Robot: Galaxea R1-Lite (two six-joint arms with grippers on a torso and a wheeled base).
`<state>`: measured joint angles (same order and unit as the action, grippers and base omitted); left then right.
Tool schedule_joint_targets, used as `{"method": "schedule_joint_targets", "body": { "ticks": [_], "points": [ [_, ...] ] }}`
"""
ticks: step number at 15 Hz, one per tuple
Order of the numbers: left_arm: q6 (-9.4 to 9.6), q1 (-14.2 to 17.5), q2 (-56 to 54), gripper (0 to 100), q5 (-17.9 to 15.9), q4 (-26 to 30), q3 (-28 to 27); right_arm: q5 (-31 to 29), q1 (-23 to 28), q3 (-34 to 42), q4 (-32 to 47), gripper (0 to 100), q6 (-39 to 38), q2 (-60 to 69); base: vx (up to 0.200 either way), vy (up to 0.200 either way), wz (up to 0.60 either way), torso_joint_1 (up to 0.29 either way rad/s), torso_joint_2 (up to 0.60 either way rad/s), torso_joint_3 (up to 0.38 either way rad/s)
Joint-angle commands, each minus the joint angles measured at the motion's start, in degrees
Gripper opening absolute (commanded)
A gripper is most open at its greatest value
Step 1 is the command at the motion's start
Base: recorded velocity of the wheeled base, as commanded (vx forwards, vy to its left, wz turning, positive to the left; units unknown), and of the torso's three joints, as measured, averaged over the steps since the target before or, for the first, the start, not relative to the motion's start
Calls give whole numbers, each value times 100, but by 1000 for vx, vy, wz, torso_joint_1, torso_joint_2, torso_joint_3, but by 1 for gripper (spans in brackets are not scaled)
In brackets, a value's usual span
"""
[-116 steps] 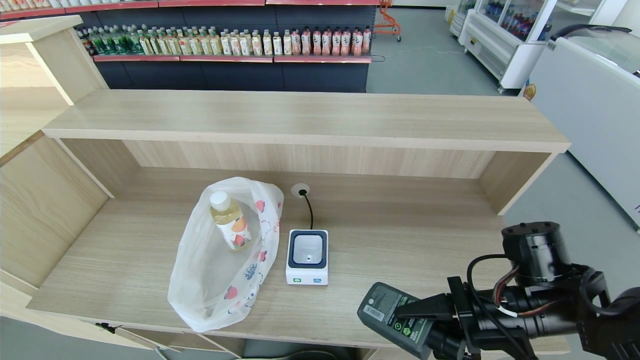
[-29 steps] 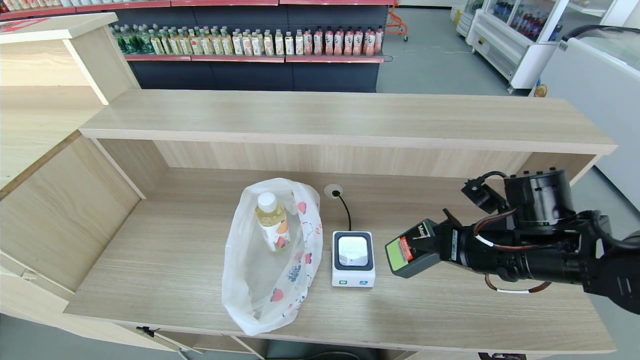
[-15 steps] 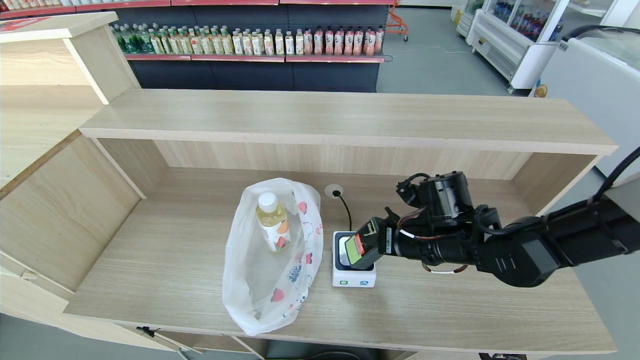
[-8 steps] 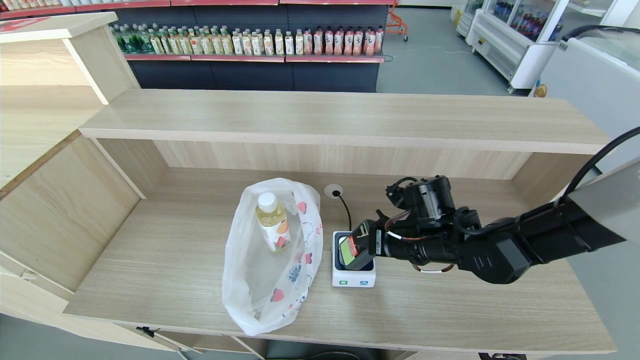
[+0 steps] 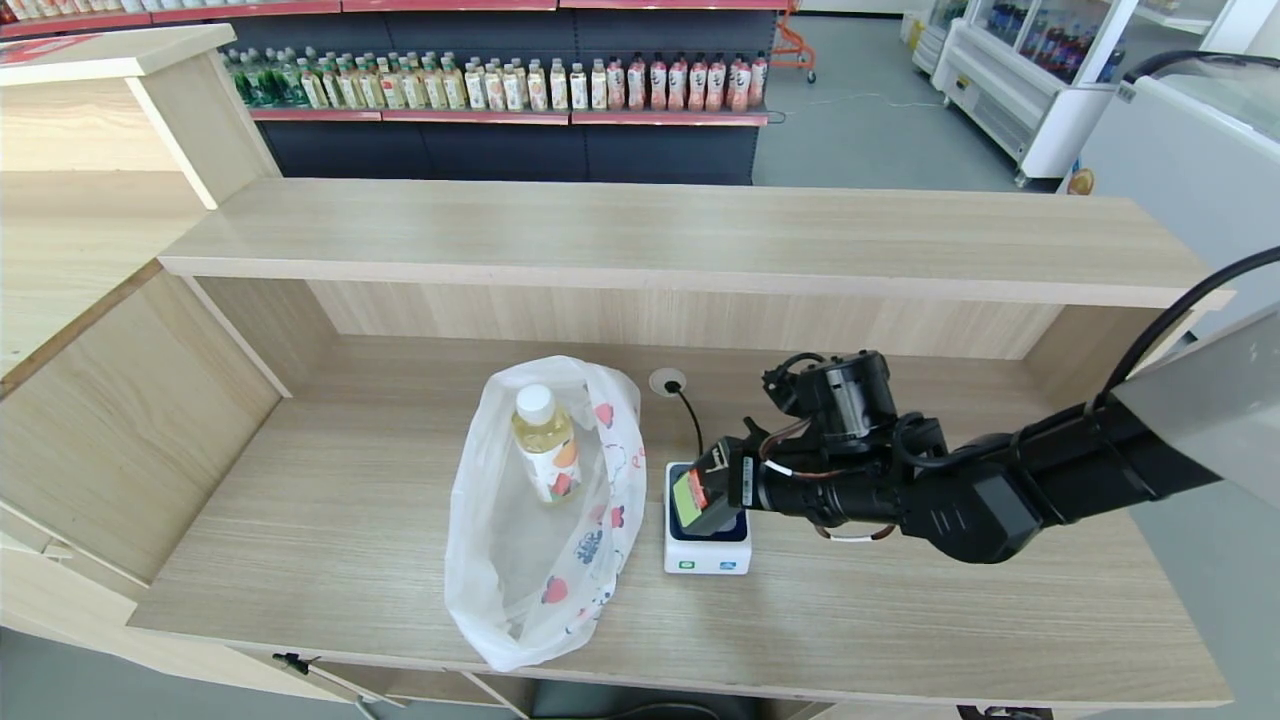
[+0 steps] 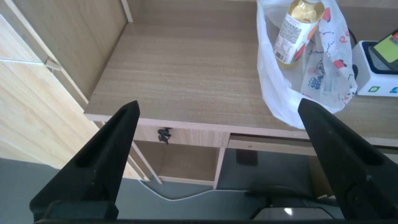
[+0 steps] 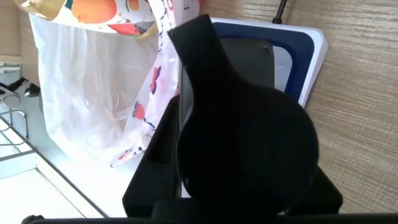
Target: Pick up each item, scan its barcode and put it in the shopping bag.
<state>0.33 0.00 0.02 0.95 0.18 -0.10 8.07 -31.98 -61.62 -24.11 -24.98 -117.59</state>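
Though beside bag [image 5: 500, 600], box [image 5: 690, 500] seemingly apart.

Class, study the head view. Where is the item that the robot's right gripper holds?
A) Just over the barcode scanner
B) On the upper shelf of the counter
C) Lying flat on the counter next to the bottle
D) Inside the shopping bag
A: the right gripper holds the dark box just above the scanner, beside the shopping bag that has the bottle in it.

Head camera looks down over counter [image 5: 320, 500]; all three views share the shopping bag [image 5: 520, 585].
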Motion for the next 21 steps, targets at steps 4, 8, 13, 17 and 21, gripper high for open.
{"method": "schedule_joint_targets", "body": {
  "ticks": [4, 8, 13, 17, 21],
  "points": [
    [2, 0, -2, 100, 2, -1, 1, -139, -107, -69, 3, 0, -7, -97, 0, 0, 0, 0, 0, 0],
    [2, 0, -2, 100, 2, -1, 1, -209, -116, -60, -6, 0, -16, -168, 0, 0, 0, 0, 0, 0],
    [2, 0, -2, 100, 2, -1, 1, -130, -72, -342, 12, 0, -403, 562, 0, 0, 0, 0, 0, 0],
    [-7, 0, -2, 100, 2, -1, 1, -78, 42, -113, 1348, 0, 72, 2170, 0, 0, 0, 0, 0, 0],
    [2, 0, -2, 100, 2, -1, 1, -192, 42, 696, 1717, 0, 1100, 2979, 0, 100, 0, 0, 2, 0]
  ]
}}
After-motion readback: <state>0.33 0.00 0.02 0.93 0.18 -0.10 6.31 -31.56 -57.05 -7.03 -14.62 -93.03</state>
